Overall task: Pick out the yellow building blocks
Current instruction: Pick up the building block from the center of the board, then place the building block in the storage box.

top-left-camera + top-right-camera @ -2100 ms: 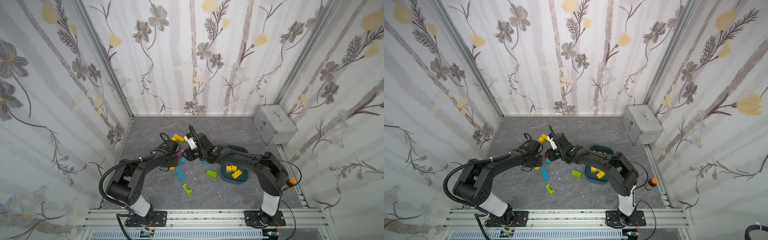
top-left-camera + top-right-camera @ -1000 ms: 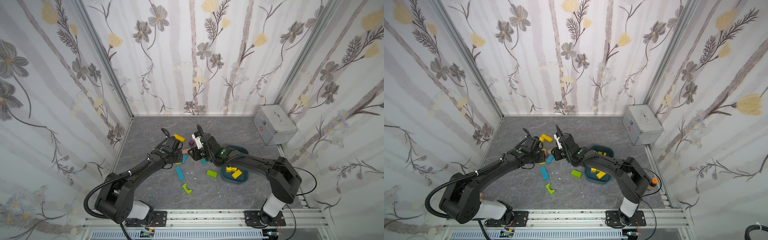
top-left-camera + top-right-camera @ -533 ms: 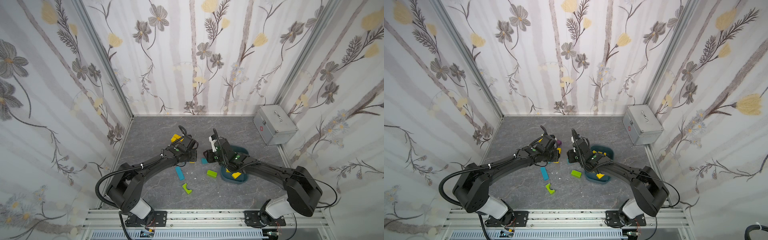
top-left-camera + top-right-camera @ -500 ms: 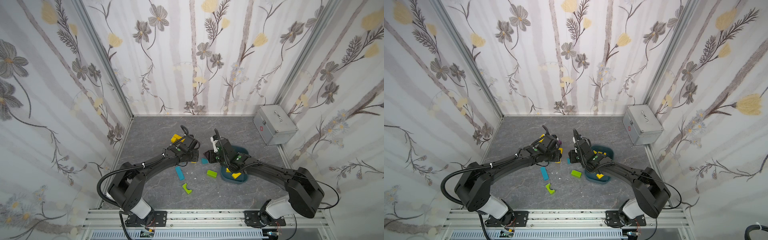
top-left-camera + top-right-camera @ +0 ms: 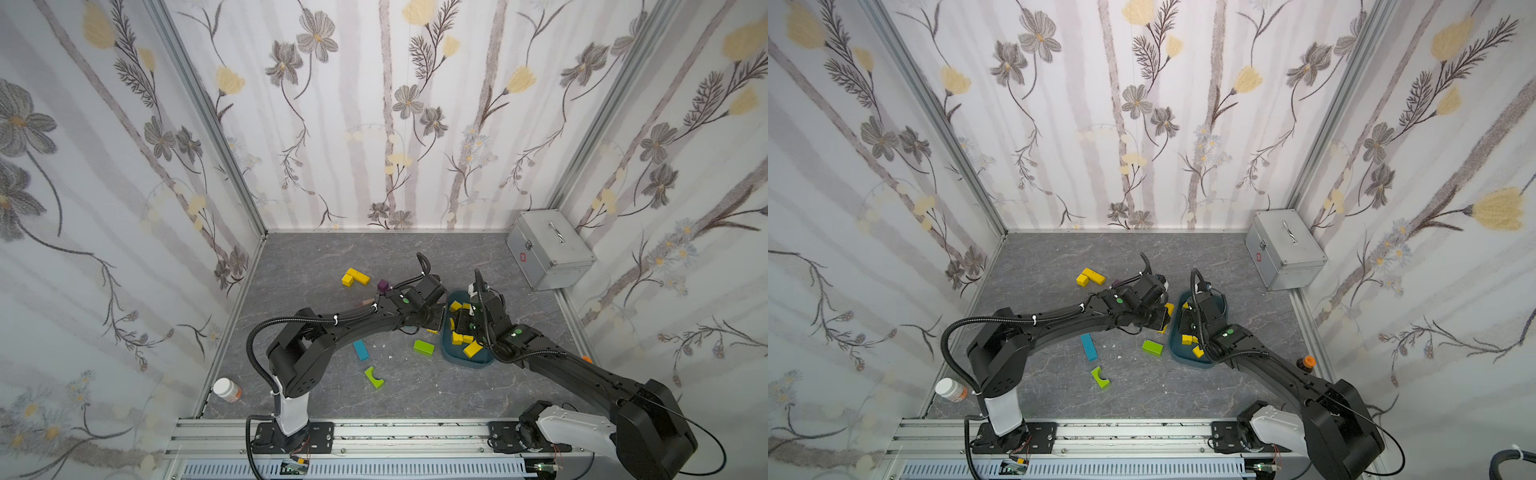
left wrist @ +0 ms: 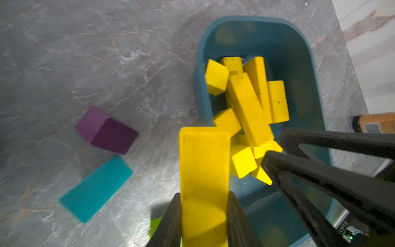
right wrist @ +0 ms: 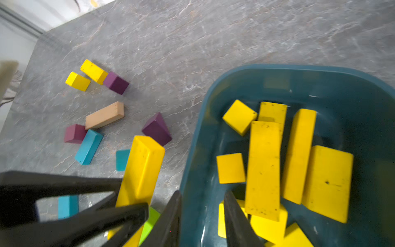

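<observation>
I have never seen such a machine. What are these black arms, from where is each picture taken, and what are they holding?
These are two robot arms bolted to a rail, each ending in a gripper with two fingers. Both top views look down on the whole table; each wrist view comes from a camera on one arm. The left gripper is shut on a long yellow bar, just outside the teal bin. The right gripper hangs over the bin, jaws apart, empty. The bin holds yellow blocks. Two loose yellow blocks lie on the table near a purple cube, a blue bar and a green block.
</observation>
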Available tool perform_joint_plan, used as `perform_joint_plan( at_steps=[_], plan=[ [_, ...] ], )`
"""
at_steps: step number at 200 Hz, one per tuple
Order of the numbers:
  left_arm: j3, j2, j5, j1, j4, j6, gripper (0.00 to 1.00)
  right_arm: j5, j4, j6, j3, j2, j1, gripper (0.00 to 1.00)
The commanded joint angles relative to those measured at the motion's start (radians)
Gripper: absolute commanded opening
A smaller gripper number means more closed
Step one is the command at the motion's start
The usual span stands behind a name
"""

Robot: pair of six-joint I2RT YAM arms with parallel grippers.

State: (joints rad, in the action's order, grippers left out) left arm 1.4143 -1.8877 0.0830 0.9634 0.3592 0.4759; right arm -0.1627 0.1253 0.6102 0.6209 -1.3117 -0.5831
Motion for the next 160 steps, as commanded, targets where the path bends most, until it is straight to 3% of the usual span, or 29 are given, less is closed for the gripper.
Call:
perform_joint_plan(
  at_steps=[1, 64, 72, 109, 160],
  plan=[
    [0.072, -0.051, 0.029, 0.031, 0.013, 0.008, 0.00, -0.050, 0.008, 0.023, -0.018, 0.026, 0.014, 0.35],
    [0.171, -0.156, 0.055, 0.067, 0.021, 0.008, 0.00, -0.154, 0.031, 0.050, -0.079, 0.153, 0.043, 0.38],
    [0.180, -0.161, 0.055, 0.067, 0.023, 0.006, 0.05, -0.160, 0.038, 0.050, -0.082, 0.164, 0.045, 0.38],
    [0.199, -0.166, 0.037, 0.067, 0.029, 0.004, 0.44, -0.165, 0.048, 0.048, -0.088, 0.190, 0.049, 0.39],
    [0.199, -0.162, 0.036, 0.067, 0.033, 0.001, 0.49, -0.144, 0.036, 0.049, -0.088, 0.183, 0.049, 0.39]
  ],
)
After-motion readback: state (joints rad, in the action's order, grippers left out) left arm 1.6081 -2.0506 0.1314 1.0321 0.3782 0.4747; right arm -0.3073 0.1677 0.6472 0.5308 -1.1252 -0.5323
